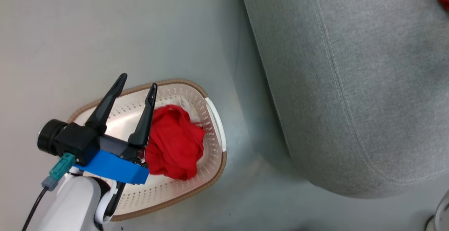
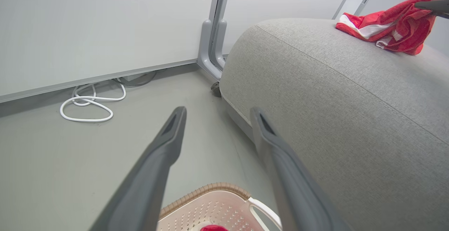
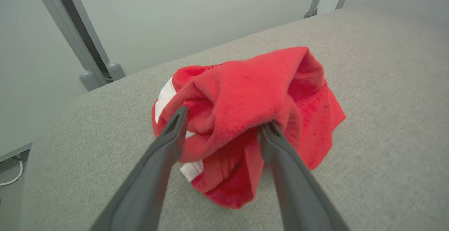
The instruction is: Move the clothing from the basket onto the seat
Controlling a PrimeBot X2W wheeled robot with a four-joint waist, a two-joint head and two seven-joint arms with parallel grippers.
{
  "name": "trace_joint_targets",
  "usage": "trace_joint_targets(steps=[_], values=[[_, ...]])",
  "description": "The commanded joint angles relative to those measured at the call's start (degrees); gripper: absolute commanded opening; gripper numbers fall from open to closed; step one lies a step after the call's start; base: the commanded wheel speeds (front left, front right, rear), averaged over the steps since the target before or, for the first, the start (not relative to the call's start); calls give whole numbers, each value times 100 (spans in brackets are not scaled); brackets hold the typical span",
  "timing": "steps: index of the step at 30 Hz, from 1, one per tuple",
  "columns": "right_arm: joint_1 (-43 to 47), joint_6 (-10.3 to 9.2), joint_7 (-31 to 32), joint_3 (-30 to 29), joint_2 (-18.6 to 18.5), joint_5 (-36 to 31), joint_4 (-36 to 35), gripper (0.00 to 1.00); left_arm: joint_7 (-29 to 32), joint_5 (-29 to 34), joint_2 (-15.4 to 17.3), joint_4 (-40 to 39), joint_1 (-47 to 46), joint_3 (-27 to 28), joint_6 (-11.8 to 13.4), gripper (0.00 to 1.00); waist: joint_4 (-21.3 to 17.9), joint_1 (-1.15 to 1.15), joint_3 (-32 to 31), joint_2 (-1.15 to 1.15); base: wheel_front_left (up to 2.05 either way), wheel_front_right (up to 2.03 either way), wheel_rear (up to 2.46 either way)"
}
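Observation:
A crumpled red garment [image 1: 175,143] lies in the cream perforated basket [image 1: 210,178] on the floor beside the grey seat [image 1: 350,83]. Above the basket's left half hovers my left gripper [image 1: 138,82], open and empty, its fingers [image 2: 168,136] pointing past the basket toward the floor. The other red garment [image 3: 245,101], showing a white panel, rests bunched on the seat [image 3: 386,83]. My right gripper [image 3: 222,122] is open around it, a fold of cloth lying between the spread fingers. That garment [image 2: 389,27] also shows at the seat's far end in the left wrist view.
A white cable [image 2: 87,104] coils on the floor by the wall. Grey metal partition posts [image 2: 214,31] stand behind the seat's corner. A strip of bare floor [image 1: 252,119] separates the basket from the seat.

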Motion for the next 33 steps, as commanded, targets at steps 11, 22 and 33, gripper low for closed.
trace_joint_targets(steps=[11, 22, 33], values=[[1790, 2, -253, 675, 95, -202, -747, 100, -370, -335, -592, 956, 285, 18, -25, 100, 252, -1, -1549, 0, 0, 0, 0], [4302, 2, -118, 1634, 747, 55, -2649, 100, -414, -374, -1013, 1439, 1059, 576, -4, 100, 786, -1, -2894, 0, 0, 0, 0], [5501, 2, -381, 2720, 929, 157, -3335, 100, -415, -144, -1143, 1556, 1671, 1103, 36, 100, 1485, -1, -3548, 0, 0, 0, 0]])
